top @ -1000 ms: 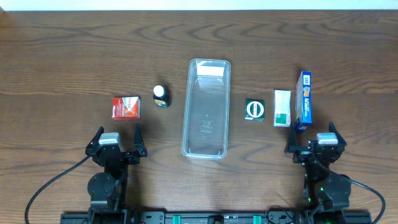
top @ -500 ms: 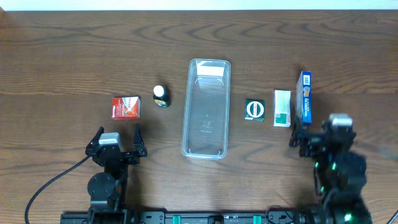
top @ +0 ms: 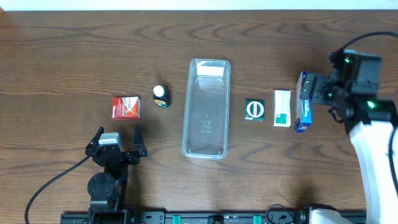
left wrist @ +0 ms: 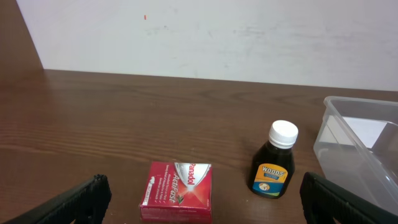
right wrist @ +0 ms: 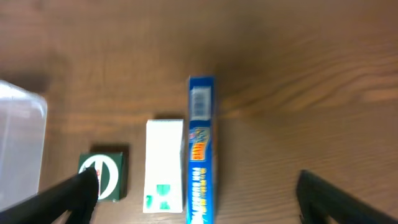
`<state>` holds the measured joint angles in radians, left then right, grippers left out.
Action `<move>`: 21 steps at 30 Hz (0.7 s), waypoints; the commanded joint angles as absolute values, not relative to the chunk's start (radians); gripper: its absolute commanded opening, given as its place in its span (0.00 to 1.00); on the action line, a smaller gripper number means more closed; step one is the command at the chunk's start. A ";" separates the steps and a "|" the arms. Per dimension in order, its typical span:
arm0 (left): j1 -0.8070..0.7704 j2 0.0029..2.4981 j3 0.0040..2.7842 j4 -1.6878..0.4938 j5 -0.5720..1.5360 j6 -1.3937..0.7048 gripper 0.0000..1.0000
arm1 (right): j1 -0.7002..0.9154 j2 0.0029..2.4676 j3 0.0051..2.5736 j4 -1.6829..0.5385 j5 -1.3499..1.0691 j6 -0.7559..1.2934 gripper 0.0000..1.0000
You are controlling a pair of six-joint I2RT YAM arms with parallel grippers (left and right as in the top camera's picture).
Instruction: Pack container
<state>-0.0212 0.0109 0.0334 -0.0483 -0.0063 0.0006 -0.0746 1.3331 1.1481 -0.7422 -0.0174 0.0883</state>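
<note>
Near the middle of the table [top: 74, 50] we see the container [top: 206, 109] lying lengthwise, with a red box [top: 125, 107] and a dark bottle [top: 161, 96] to its left and a green box [top: 254, 110], a white box [top: 282, 107] and a blue box [top: 303, 101] to its right. Left of the container, our left gripper [top: 118, 132] sits with fingers spread wide. Right of the container, our right gripper [top: 320, 94] hovers by the blue box, fingers apart and apparently clear of it.
</note>
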 commanded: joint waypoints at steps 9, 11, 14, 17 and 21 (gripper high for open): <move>-0.016 0.007 0.004 -0.070 -0.011 0.007 0.98 | -0.084 1.623 1.157 -0.801 0.026 0.183 0.72; -0.016 0.007 0.004 -0.070 -0.011 0.007 0.98 | -0.084 1.631 1.156 -0.801 0.026 0.184 0.69; -0.016 0.007 0.004 -0.070 -0.011 0.007 0.98 | -0.084 1.643 1.156 -0.799 0.027 0.187 0.44; -0.016 0.007 0.004 -0.070 -0.011 0.007 0.98 | -0.084 1.655 1.156 -0.791 0.026 0.207 0.34; -0.016 0.007 0.004 -0.070 -0.011 0.007 0.98 | -0.084 1.661 1.156 -0.784 0.027 0.210 0.27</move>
